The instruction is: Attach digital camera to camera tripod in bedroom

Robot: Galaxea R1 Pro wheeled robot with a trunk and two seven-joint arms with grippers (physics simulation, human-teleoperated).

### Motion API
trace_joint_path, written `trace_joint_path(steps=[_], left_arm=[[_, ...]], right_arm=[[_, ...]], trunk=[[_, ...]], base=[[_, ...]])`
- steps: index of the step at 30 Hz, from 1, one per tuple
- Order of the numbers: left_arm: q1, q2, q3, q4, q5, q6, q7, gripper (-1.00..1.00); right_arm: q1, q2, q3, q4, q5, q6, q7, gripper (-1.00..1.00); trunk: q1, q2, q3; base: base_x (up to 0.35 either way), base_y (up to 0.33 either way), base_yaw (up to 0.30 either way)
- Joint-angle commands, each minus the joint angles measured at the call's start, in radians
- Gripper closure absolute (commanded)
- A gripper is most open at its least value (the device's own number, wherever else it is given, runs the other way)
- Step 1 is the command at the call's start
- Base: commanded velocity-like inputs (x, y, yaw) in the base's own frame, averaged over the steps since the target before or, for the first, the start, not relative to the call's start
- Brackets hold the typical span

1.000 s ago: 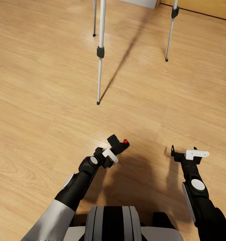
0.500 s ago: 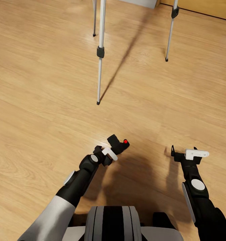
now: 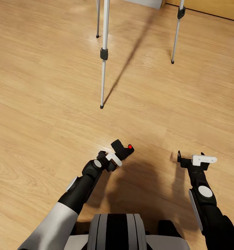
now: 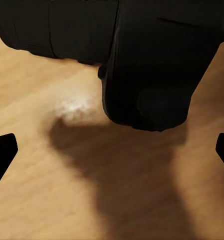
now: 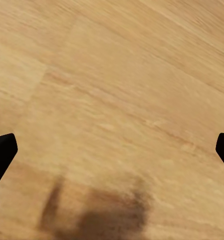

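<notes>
The digital camera (image 3: pixel 122 149), small and black with a red button on top, lies on the light wood floor in the head view. My left gripper (image 3: pixel 111 157) hovers just behind it, open, with nothing between its fingers. In the left wrist view the camera (image 4: pixel 151 60) looms large and dark beyond the left gripper (image 4: pixel 112 150), whose black fingertips (image 4: pixel 2 152) sit wide apart. The camera tripod (image 3: pixel 103 53) stands ahead, with three silver legs and black feet visible and its head out of view. My right gripper (image 3: pixel 192 158) is open over bare floor, and the right wrist view also shows the right gripper (image 5: pixel 112 150) spread wide.
The tripod's nearest foot (image 3: pixel 101 107) is about an arm's length beyond the camera, and another leg (image 3: pixel 177 33) stands at the far right. A wooden door or skirting edge (image 3: pixel 207 8) runs along the far right. My arms cast dark shadows on the floor (image 3: pixel 148 187).
My left arm has shifted slightly, bringing the gripper a little nearer the camera. The camera and the right arm have stayed put.
</notes>
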Motion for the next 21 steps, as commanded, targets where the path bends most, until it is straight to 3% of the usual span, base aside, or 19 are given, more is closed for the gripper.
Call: trace_joint_path(steps=[1,21], left_arm=[[0.0,0.0,0.0,-0.001,-0.004,0.002,-0.008,-1.0],[-0.004,0.0,-0.008,0.046,0.125,-0.004,0.02,-1.0]], right_arm=[[0.0,0.0,0.001,-0.001,0.011,0.006,-0.004,-1.0],[0.0,-0.001,0.001,-0.001,0.012,0.006,-0.004,-1.0]], trunk=[[0.0,0.0,0.0],[0.0,0.0,0.0]], base=[[0.0,0.0,0.0],[0.0,0.0,0.0]])
